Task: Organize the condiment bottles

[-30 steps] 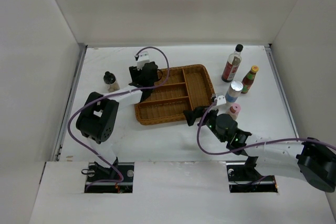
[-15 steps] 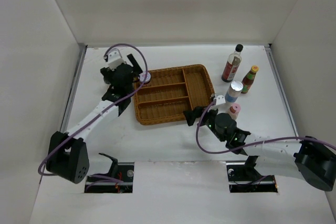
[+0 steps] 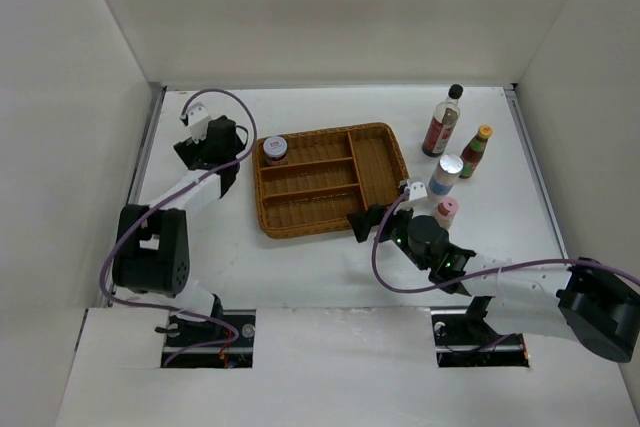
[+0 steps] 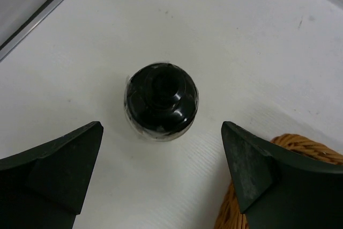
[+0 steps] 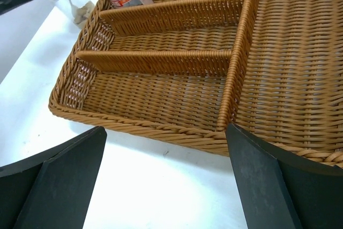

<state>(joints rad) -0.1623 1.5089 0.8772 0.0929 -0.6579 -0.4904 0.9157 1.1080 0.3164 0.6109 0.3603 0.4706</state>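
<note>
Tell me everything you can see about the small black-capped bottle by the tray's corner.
The small bottle stands upright on the white table, just outside the wicker tray's corner and apart from it. Its cap is glossy black and rounded, with a knob on top. The right wrist view shows a clear body with something pale at the bottom. The left pincer hangs open above it, one finger to each side, touching nothing.

Jar (image 3: 275,149) in tray (image 3: 300,232), five bottles (image 3: 441,127) outside

White table (image 3: 300,257), wicker tray (image 3: 375,162), small black-capped bottle (image 4: 161,102) left (four bottles (image 3: 446,175) right)
</note>
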